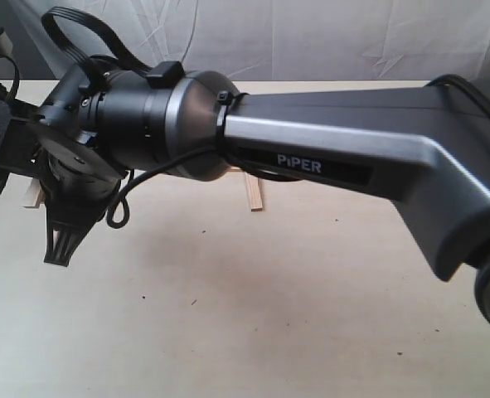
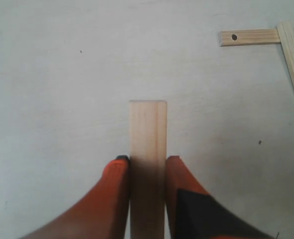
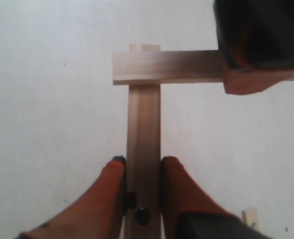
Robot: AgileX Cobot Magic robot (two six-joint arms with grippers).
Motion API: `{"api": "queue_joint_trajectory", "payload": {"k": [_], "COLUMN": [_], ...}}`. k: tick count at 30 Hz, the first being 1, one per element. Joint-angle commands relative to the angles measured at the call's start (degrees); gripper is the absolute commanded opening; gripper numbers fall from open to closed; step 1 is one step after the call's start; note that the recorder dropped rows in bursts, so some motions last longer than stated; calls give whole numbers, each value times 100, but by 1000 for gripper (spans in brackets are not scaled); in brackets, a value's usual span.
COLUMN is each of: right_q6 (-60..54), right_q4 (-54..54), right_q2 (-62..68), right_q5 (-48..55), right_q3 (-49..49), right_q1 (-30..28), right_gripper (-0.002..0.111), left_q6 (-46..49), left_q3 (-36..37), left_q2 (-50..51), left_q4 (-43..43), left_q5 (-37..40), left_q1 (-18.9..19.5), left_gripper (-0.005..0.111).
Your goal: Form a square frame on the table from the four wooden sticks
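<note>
In the left wrist view my left gripper [image 2: 147, 159] is shut on a plain wooden stick [image 2: 147, 129] that points away over the table [image 2: 62, 74]. Two more sticks, one with a hole [image 2: 249, 37] and one plain [image 2: 292, 62], lie beyond it in an L. My right gripper [image 3: 143, 160] is shut on a stick with a hole [image 3: 143, 119]. Its far end lies under a crosswise stick [image 3: 166, 66], which the other gripper's orange finger [image 3: 251, 82] holds. In the exterior view the right arm hides most of this; a stick end [image 1: 254, 195] and another [image 1: 33, 195] show.
The right arm [image 1: 336, 149] reaches across the whole table to the far left, where both grippers sit close together. A wrinkled white cloth [image 1: 311, 33] hangs behind the table. Another stick end [image 3: 249, 217] shows close beside the right gripper.
</note>
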Motion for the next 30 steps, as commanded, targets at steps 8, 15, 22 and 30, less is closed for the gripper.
{"api": "queue_joint_trajectory", "payload": {"k": [8, 15, 22, 30], "right_q6": [-3, -3, -3, -3], "right_q4": [-25, 56, 56, 56], "right_q2": [-41, -41, -41, -41], "right_q5": [-153, -153, -153, -153], "right_q3": [-4, -4, -4, -4], "right_q1": [-18, -18, -18, -18], "right_gripper": [-1, -1, -1, -1], "left_q6": [428, 428, 428, 428], "left_q3": [-43, -43, -43, -43], "left_q2": [-59, -59, -59, -59], "left_q4": [-296, -296, -296, -296], "left_q5": [135, 135, 92, 58], "left_q1": [-6, -6, -6, -6], "left_gripper": [0, 0, 1, 29]}}
